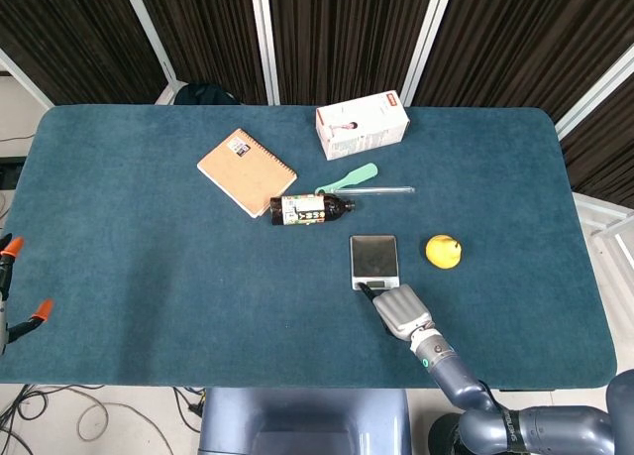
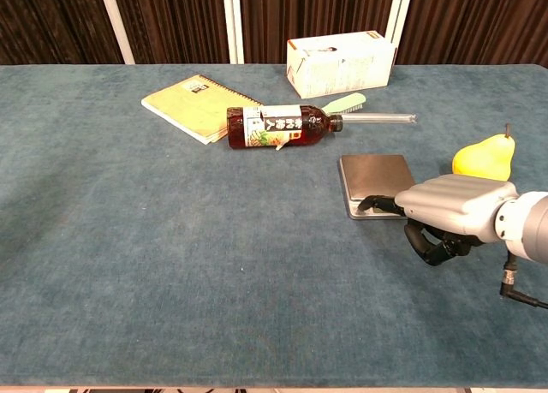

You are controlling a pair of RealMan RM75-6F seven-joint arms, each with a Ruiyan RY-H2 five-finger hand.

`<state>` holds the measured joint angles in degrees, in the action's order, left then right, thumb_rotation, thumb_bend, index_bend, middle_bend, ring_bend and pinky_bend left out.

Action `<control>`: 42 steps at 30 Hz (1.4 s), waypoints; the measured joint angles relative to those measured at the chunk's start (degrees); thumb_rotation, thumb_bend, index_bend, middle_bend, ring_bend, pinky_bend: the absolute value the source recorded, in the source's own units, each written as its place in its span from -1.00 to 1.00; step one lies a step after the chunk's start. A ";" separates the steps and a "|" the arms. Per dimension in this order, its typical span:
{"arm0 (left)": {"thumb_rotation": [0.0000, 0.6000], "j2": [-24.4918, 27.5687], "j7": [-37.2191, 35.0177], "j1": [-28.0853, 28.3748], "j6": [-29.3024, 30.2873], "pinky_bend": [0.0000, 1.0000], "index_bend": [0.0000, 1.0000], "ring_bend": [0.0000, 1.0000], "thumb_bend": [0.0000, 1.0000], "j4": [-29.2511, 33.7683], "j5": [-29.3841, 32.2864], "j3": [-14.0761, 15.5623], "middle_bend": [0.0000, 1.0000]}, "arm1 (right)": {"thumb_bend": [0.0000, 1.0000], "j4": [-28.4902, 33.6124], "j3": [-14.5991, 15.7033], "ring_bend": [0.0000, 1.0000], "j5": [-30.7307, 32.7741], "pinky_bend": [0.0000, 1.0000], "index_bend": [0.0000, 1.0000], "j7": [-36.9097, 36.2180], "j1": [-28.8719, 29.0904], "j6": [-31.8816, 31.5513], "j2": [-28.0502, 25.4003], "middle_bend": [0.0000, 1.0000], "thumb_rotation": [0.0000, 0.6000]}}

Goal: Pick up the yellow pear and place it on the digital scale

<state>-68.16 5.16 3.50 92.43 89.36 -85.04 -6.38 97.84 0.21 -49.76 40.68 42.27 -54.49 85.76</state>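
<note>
Bench: teal cloth bench [image 1: 149,257], dark curtains behind.
Pear: yellow pear [image 1: 443,251] lies at 3 o'clock of digital scale [image 1: 374,258], apart from it.
Right hand: right hand [image 1: 398,309] low at scale's 6 o'clock edge, fingers curled under, holding nothing.
Left hand: at head view's left edge.
Risk: knuckles may nudge scale while swinging toward pear.

The right hand [image 2: 454,209] covers the near right corner of the scale [image 2: 374,176] in the chest view, and its curled fingers [image 2: 432,246] tuck under the palm, so nothing between them can be made out. The forearm runs off the right edge there. The bottle [image 1: 310,209] label is too small to read from the head view. The green brush [image 2: 344,104] sits partly behind the bottle's cap end. The left hand shows at the left edge of the head view.
</note>
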 measured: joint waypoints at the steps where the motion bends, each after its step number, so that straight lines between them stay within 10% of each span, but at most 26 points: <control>1: 1.00 -0.01 0.02 0.01 0.00 -0.85 -0.81 -1.00 -0.63 0.00 0.00 -0.01 -0.91 | 0.94 -0.11 0.03 0.63 0.04 0.49 -0.88 -0.06 0.04 0.02 0.07 0.55 1.00; 42: 1.00 0.16 -0.07 -0.02 -0.04 -0.85 -0.81 -1.00 -0.63 0.19 0.28 -0.15 -0.91 | 0.94 -0.80 0.90 0.63 1.53 0.49 -0.83 1.02 1.05 -1.13 1.73 0.55 1.00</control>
<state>-68.01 5.08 3.48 92.39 89.55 -84.76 -6.53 97.04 1.12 -48.23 41.70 43.32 -55.61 87.49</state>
